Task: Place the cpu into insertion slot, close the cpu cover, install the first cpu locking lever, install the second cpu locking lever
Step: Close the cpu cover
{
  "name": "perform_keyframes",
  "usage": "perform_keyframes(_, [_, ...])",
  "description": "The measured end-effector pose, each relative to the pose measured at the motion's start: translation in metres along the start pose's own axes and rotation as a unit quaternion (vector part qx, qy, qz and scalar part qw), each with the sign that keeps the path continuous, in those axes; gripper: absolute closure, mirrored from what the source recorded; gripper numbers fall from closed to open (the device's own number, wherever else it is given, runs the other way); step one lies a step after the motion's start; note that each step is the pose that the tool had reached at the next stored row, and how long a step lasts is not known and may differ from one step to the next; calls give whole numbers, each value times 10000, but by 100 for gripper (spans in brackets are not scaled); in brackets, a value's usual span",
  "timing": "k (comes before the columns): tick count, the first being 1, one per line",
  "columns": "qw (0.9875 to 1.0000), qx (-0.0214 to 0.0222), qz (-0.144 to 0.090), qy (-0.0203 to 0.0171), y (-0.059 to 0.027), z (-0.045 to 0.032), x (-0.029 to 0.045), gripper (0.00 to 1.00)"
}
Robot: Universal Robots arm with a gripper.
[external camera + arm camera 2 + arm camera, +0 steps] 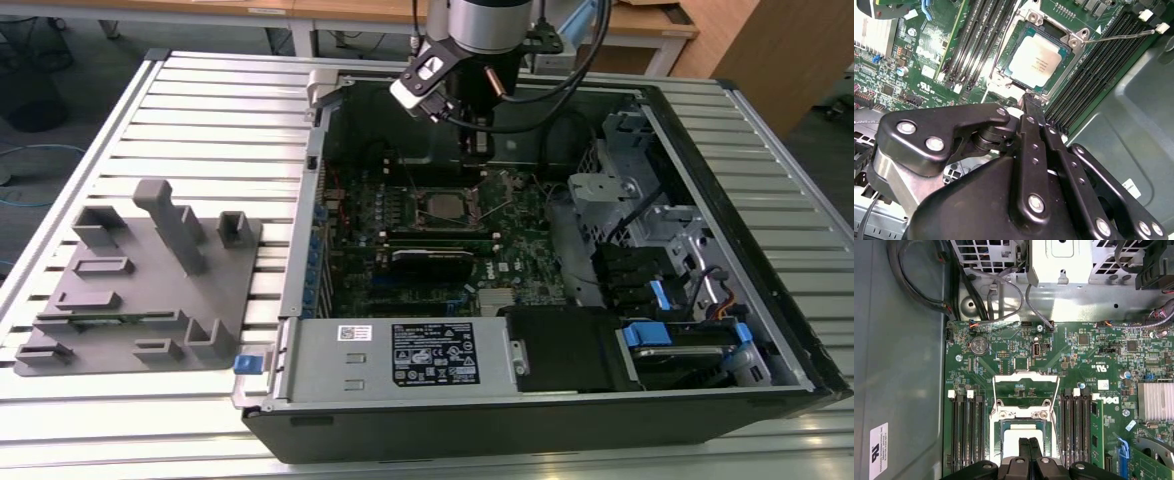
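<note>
The cpu [1035, 59], a square chip with a dull silver top, lies flat in the insertion slot [1072, 40] on the green board, also seen in the exterior view as cpu [445, 207]. The cpu cover [1026, 377], a silvery frame with a square cut-out, is swung open away from the slot. Thin wire locking levers [1058, 402] stand free along its sides, and one lever [1119, 34] sticks out past the socket corner. My gripper [1029, 441] is shut with nothing in it, its black fingertips just above the cpu's edge; it appears as gripper [1030, 100] and gripper [477, 160].
Black memory slots [965, 430] flank the socket on both sides. A finned heat sink [1155, 400] and cables [1004, 295] lie nearby. The case walls [314, 200] enclose the board, with a power supply [400, 355] in front. A grey fixture block [134, 280] sits at the exterior view's left.
</note>
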State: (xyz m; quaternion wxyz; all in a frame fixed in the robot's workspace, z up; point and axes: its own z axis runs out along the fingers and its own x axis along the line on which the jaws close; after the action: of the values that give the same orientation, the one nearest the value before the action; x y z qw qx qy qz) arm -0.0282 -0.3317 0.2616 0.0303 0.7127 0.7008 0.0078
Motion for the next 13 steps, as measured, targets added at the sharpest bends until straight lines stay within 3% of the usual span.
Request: perform_keyframes(13, [10000,0,1,0,57,3,1,89])
